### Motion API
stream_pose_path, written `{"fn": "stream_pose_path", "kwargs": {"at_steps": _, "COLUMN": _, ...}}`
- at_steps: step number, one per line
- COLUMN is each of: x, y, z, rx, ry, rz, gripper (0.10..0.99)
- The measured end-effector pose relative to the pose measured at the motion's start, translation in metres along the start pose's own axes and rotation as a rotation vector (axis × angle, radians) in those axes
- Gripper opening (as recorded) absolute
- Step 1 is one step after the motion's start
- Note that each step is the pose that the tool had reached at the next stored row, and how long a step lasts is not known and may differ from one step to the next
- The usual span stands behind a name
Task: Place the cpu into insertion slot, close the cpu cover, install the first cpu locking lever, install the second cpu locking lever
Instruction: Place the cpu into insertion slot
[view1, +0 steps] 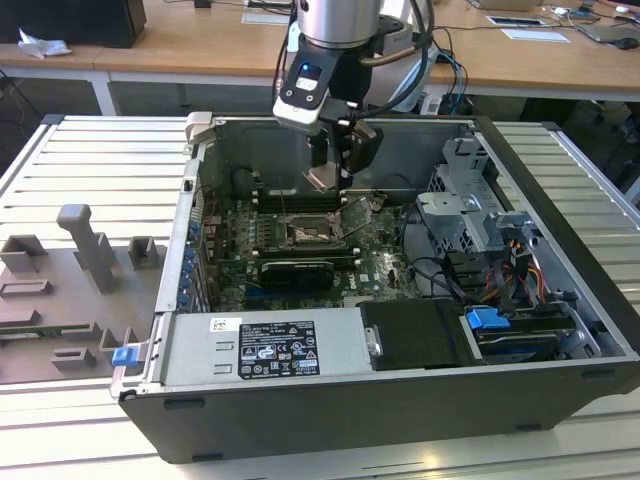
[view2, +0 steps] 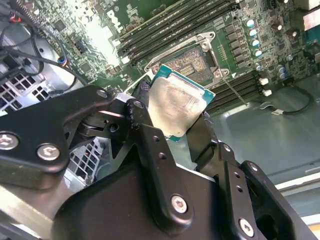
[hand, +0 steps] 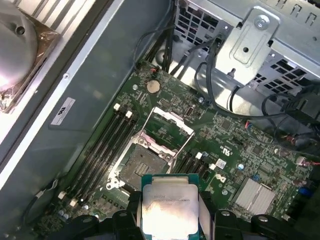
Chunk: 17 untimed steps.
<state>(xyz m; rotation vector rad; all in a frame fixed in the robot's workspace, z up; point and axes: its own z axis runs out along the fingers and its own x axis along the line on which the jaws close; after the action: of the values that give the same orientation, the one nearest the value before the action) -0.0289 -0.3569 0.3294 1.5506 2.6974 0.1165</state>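
Cpu (view2: 175, 100) edge-clamped in end effector (view2: 172, 120), clear air above open insertion slot (view2: 192, 62), cpu cover (hand: 172, 122) raised.

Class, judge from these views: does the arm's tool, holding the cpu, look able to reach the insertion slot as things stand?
Probably yes: the tool grips the cpu above the insertion slot, the cpu cover stands open, and nothing lies between.

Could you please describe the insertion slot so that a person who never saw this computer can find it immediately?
Look inside the open computer case, at the green motherboard on its floor. Near the board's middle, near the tool holding the cpu, lies the insertion slot. It is a dark square with a thin metal rim, unlike the long narrow black memory slots beside it.
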Motion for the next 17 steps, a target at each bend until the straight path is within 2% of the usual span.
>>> {"fn": "stream_pose_path", "kwargs": {"at_steps": 4, "x": 0.0, "y": -0.0004, "z": 0.0048, "rx": 0.0, "ry": -0.0077, "rz": 0.105, "gripper": 0.537}}
{"fn": "stream_pose_path", "kwargs": {"at_steps": 17, "x": -0.0001, "y": -0.0009, "z": 0.0108, "rx": -0.001, "ry": -0.013, "rz": 0.176, "gripper": 0.537}}
